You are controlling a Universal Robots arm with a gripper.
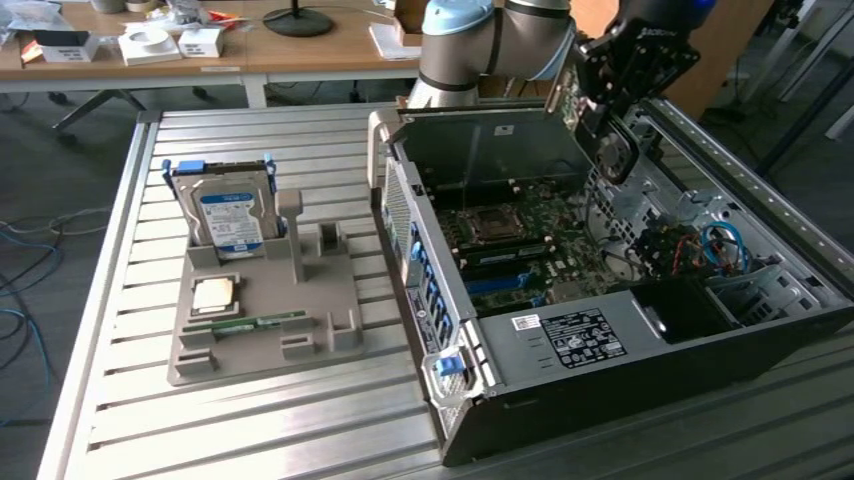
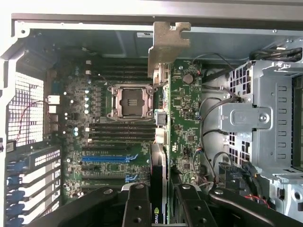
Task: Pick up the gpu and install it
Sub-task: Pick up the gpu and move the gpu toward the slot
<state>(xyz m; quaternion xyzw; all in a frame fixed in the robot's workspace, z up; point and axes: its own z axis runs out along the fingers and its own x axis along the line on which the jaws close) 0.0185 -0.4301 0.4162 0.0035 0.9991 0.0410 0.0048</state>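
In the exterior view, my tool (image 1: 603,85) hangs over the open computer case (image 1: 694,380) that lies on its side on the bench (image 1: 200,430). It is clamped on the gpu (image 1: 614,150), which I hold on edge above the far end of the motherboard (image 1: 534,250), clear of it as far as I can judge. Well apart, toward the exterior view's left, the grey tray (image 1: 254,350) carries the hard drive (image 1: 230,215), a processor chip (image 1: 216,293) and the memory stick (image 1: 247,322). The upright cradle beside the drive stands bare. The pick-up is therefore done.

In the wrist view, my tool (image 2: 161,201) has its fingers (image 2: 137,203) pressed on either side of the gpu (image 2: 161,161). The card runs edge-on away from me. Its silver bracket (image 2: 168,42) reaches toward the case wall. Below it lie the motherboard (image 2: 184,109), the empty processor socket (image 2: 131,100) and the blue slots (image 2: 106,158). The card looks suspended above the board and is not yet seated in any slot. I judge the installing is left to do.
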